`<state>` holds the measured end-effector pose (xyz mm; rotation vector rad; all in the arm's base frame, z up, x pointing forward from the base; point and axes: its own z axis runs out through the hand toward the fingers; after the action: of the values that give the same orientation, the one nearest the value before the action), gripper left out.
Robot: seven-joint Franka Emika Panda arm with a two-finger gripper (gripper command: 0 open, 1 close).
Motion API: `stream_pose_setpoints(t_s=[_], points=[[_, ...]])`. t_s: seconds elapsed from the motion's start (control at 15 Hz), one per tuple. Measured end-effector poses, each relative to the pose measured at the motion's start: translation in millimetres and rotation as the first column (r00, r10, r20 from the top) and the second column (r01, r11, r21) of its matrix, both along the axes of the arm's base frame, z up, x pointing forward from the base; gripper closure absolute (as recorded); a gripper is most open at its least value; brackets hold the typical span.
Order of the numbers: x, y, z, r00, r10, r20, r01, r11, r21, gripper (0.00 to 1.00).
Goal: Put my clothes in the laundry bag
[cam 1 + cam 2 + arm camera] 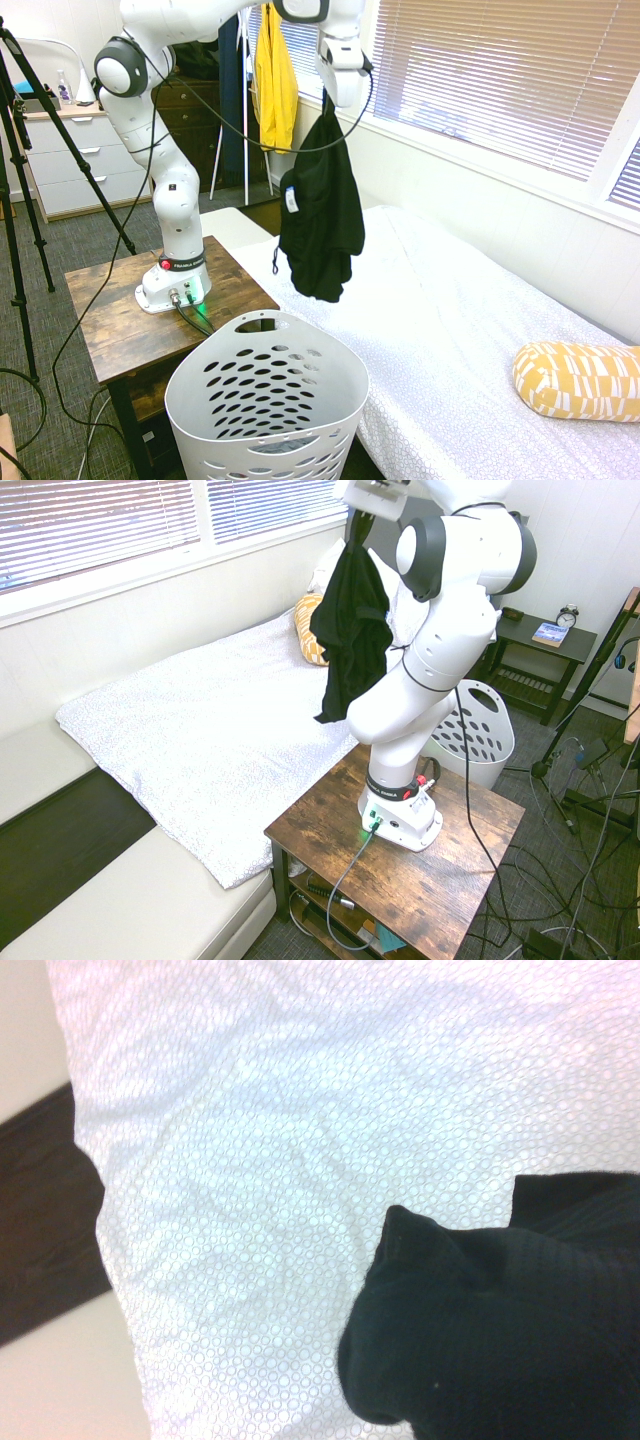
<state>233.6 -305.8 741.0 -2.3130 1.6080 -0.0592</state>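
The clothes [322,215], one black garment with a small white tag, hang in the air above the white bed [450,300], clear of its cover. My gripper [329,102] is shut on the garment's top, high over the bed's near end. In the second exterior view the clothes [350,620] dangle from the gripper [358,520] beside the arm. The wrist view shows the black fabric [500,1340] over the dotted bed cover [280,1160]. The laundry bag [250,410], a white holed basket, stands on the floor at the bed's corner, below and in front of the hanging garment; it shows as the laundry bag [480,730] behind the arm.
A yellow patterned pillow [580,380] lies on the bed's far end. A yellow garment [275,80] hangs on a rack behind the arm. A white dresser [70,160] stands by the wall, and a dark nightstand [540,645] sits beyond the basket.
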Motion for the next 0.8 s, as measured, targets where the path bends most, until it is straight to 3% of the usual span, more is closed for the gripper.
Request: stream_pose_setpoints(t_s=[0.2, 0.4, 0.6, 0.8], points=[[-71.4, -38.6, 36.4, 0.989, -0.146, 0.031, 0.147, 0.989, -0.026, 1.00], [-122.2, -68.9, 45.7, 0.960, -0.279, 0.026, 0.280, 0.959, -0.048, 1.00], [-152.3, -85.7, 36.4, 0.936, -0.352, 0.000, 0.351, 0.935, -0.043, 1.00], [-164.3, -102.8, -0.3, 0.912, -0.402, -0.078, 0.401, 0.915, -0.036, 1.00]])
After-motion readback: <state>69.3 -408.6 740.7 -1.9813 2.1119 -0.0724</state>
